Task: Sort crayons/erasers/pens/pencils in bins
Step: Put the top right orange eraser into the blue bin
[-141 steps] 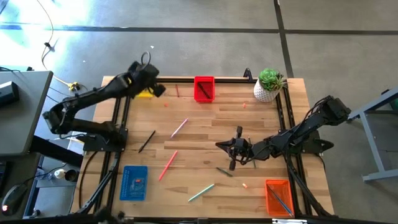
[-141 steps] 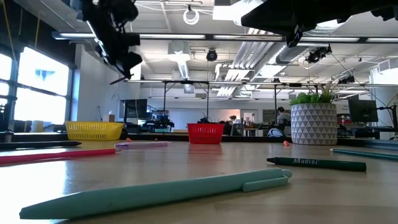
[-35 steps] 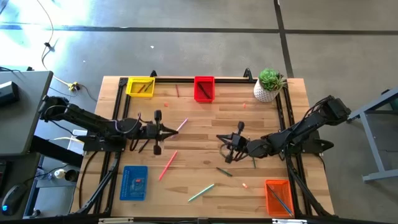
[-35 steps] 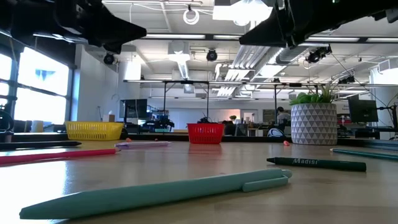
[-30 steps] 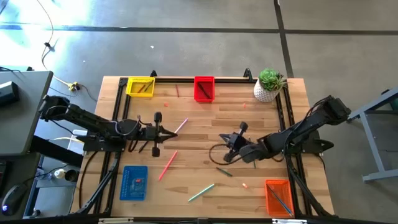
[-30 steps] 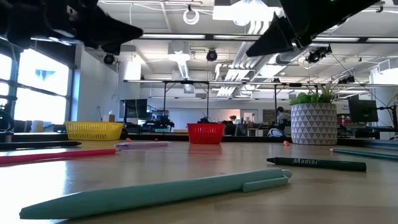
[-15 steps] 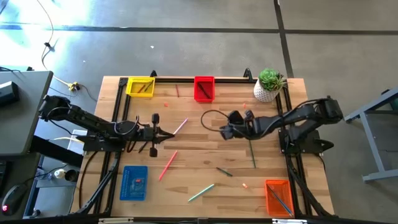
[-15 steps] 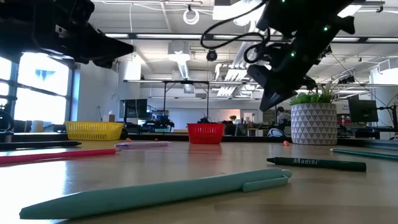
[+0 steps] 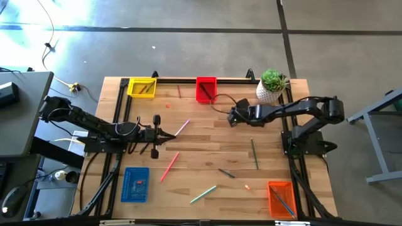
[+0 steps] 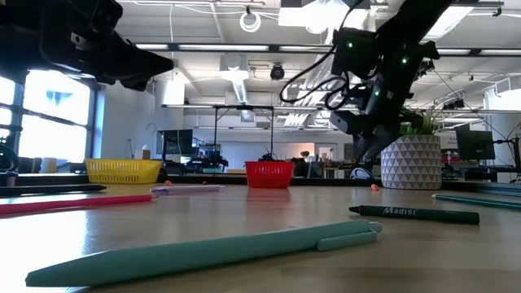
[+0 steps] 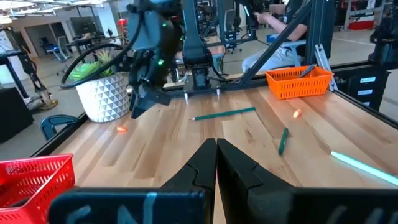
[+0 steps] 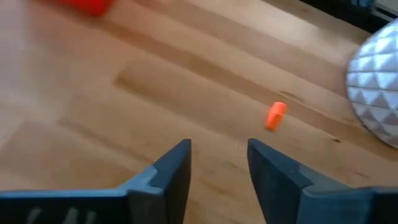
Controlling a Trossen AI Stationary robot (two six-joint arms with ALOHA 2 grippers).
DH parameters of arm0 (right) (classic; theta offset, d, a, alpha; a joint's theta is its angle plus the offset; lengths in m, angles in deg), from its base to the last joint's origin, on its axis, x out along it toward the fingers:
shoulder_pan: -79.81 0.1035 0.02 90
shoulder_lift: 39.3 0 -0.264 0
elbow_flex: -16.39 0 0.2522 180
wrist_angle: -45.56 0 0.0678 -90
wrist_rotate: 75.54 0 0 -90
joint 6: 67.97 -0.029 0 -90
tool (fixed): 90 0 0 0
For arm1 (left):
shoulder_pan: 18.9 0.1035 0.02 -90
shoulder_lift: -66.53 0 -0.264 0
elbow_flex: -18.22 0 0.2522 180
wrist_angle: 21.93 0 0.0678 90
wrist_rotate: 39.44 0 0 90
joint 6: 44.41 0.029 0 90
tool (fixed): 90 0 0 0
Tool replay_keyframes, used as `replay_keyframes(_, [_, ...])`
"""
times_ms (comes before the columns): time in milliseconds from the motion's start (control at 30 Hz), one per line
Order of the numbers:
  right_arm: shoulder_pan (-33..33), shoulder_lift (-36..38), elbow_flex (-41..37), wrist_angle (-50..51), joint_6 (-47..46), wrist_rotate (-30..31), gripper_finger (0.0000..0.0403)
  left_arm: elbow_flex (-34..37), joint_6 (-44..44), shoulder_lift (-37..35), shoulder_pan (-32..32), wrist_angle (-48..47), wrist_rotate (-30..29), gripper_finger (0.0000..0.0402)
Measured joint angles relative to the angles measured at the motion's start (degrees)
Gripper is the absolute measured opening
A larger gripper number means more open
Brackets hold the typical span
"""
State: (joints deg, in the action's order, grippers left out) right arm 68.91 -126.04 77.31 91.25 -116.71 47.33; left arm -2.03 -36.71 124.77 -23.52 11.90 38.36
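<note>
Four bins stand on the wooden table: yellow point(image 9: 141, 86) and red point(image 9: 206, 89) at the far edge, blue point(image 9: 135, 184) near left, orange point(image 9: 281, 198) near right. Loose on the wood lie a pink pen point(image 9: 181, 129), a red pencil point(image 9: 169, 166), a light green pen point(image 9: 203, 194), a dark green pencil point(image 9: 254, 154) and a dark marker point(image 9: 226, 173). My right gripper point(image 9: 230, 118) hovers open right of the red bin, with a small orange piece point(image 12: 275, 116) ahead of its fingers. My left gripper point(image 9: 168, 133) hangs shut and empty above the table's left middle.
A white plant pot point(image 9: 271, 86) stands at the far right corner, close to my right arm. Another small orange piece point(image 9: 247, 186) lies near the orange bin, and a red stick point(image 9: 179, 91) between the yellow and red bins. Black rails point(image 9: 290, 125) line the table's sides.
My right gripper has swung from the table's middle toward the far edge and the plant pot, sinking lower in the low view. The dark green pencil it stood over now lies in plain sight. My left arm has swung from near the yellow bin to the table's left middle.
</note>
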Motion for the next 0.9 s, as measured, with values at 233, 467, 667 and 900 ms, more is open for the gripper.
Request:
replay_keyframes(233, [-4.72, -0.13, -0.04, 1.83, 1.38, -1.56, 0.0167, -0.02, 0.45, -4.69, 0.02, -7.03, 4.45, 0.0003])
replay_keyframes(467, [-6.24, -0.13, -2.56, 0.72, 3.39, -5.13, 0.0167, 0.02, 0.33, -12.94, 0.00, -13.80, 4.60, 0.0003])
replay_keyframes(667, [-6.79, -0.13, -9.40, -8.52, 6.25, -11.98, 0.0167, 1.02, -0.01, -16.11, 0.02, -16.54, 4.63, 0.0003])
replay_keyframes(900, [-7.13, -0.13, -10.49, -7.68, 5.70, -11.60, 0.0167, 1.57, -0.01, -17.33, 0.02, -16.12, 4.39, 0.0003])
